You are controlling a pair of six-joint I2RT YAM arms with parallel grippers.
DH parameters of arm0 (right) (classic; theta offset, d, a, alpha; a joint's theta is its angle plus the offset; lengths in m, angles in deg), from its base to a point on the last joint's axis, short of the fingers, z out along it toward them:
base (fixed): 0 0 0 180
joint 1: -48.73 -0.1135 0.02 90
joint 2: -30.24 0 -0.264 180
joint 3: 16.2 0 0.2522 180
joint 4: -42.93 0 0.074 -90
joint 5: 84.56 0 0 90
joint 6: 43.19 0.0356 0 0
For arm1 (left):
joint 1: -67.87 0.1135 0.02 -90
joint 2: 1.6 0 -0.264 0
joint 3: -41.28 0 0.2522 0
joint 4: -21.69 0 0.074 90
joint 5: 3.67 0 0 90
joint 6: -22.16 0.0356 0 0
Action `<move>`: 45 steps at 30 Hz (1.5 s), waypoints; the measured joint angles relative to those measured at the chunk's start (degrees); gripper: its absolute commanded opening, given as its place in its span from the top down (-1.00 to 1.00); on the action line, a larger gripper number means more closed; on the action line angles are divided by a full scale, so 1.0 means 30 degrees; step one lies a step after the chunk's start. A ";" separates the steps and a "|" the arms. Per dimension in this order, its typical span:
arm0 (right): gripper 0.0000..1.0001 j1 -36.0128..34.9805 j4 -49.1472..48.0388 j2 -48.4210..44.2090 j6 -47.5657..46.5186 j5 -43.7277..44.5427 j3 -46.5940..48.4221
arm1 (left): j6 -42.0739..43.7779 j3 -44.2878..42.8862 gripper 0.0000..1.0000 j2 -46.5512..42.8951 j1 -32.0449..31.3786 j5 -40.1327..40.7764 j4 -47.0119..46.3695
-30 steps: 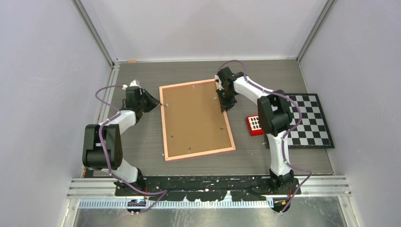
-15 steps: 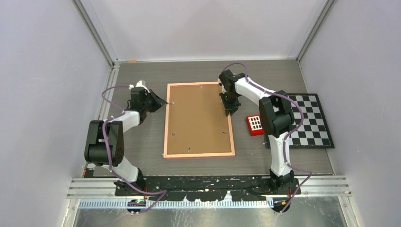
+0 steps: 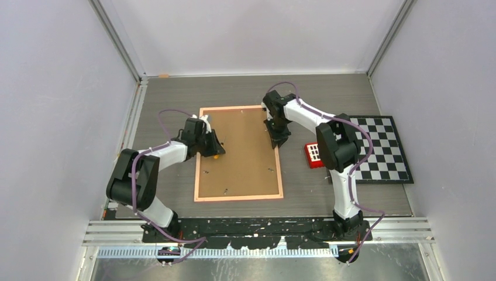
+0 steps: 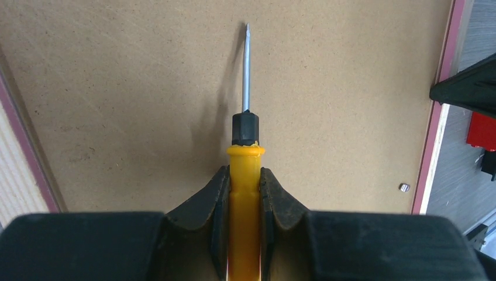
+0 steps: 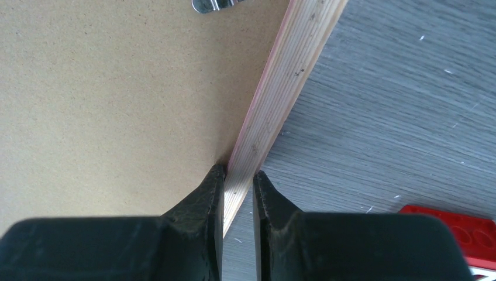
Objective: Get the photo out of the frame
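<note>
On grey wood-grain table [image 3: 175,93] between pale walls [image 3: 58,88], back-up frame [image 3: 240,158]

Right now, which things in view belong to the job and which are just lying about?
Job: frame, back up, edge pinched in right claw; screwdriver in left claw; metal clip on its back.
Lying about: checkerboard; red block.

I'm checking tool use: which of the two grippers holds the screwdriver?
The left gripper, clamped on the yellow-handled screwdriver over the frame's brown back; the right gripper pinches the frame's edge instead.
</note>
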 measured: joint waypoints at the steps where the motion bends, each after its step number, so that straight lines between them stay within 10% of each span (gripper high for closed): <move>1: 0.99 0.0000 -0.0051 -0.0029 0.0029 -0.0044 -0.0058 | 0.0080 -0.0044 1.00 -0.0029 0.0058 -0.0153 0.0102; 9: 0.99 0.0073 -0.0321 -0.0080 0.0342 -0.0984 -0.0175 | 0.2586 -0.1355 1.00 -0.1392 0.0823 -0.1188 0.3504; 27: 0.99 0.0721 0.0393 0.0488 -0.1923 -0.3024 0.0546 | 2.2134 -0.9027 1.00 -0.0066 0.3621 -0.0918 1.5424; 45: 0.99 0.0743 0.0605 0.0576 -0.2477 -0.3162 0.0699 | 2.6848 -1.0608 1.00 0.3636 0.3031 0.3963 1.5795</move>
